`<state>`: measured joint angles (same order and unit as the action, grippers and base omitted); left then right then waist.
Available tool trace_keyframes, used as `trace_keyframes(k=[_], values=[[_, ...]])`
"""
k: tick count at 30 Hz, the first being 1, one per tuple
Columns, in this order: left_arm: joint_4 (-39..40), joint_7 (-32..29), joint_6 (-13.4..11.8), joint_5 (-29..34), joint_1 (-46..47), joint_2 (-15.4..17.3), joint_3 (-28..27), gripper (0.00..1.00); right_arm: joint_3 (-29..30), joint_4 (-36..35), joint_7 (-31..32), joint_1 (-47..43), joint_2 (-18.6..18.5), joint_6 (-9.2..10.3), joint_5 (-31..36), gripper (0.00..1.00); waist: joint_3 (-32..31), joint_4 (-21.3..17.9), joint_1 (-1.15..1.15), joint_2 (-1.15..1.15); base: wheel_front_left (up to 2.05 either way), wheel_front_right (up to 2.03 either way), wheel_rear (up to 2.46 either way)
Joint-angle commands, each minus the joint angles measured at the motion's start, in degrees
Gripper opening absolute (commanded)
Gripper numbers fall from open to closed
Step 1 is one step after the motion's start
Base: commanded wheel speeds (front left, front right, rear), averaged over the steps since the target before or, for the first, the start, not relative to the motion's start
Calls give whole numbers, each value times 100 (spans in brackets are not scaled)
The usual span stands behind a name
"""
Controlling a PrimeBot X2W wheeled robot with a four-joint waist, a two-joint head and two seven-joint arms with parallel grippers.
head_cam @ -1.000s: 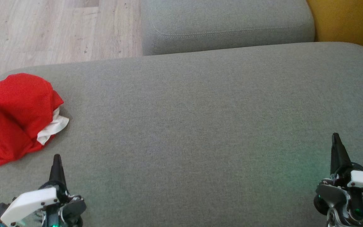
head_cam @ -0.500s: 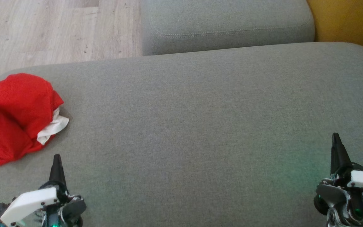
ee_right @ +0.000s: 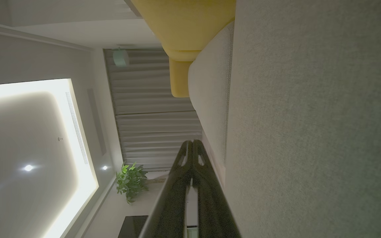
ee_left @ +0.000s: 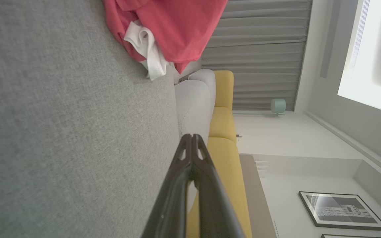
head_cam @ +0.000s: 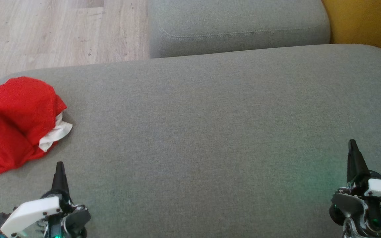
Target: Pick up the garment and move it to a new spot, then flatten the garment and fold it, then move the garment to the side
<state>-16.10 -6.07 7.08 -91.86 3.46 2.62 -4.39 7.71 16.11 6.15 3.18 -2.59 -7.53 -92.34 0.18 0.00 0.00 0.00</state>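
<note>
Both closed & empty, left pincer point(head_cam: 59, 165) and right pincer point(head_cam: 352, 142) are at near edge of wide grey fabric sofa cushion point(head_cam: 210, 132), w/ crumpled red fabric garment point(head_cam: 15, 122), white bit showing, at cushion's left end, just beyond left pincer, not touching.

- Grey fabric cushion point(head_cam: 210, 132): broad, flat, rounded corners, weave smooth.
- Red garment point(head_cam: 12, 122) crumpled in a heap at its left edge, near the far-left corner.
- Bit of white fabric point(head_cam: 55, 134) sticks out from the heap's right side, touching the cushion.
</note>
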Motion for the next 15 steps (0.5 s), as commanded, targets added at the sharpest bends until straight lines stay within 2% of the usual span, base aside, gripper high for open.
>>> trace_keyframes(k=[1,15], values=[[207,-40,41,-32,272,26,-211,0,-120,-209,33,301,-29,4,16,0,0,0,0,0,0,0,0],[207,-40,41,-32,272,26,-211,0,-120,-209,33,301,-29,4,16,0,0,0,0,0,0,0,0]])
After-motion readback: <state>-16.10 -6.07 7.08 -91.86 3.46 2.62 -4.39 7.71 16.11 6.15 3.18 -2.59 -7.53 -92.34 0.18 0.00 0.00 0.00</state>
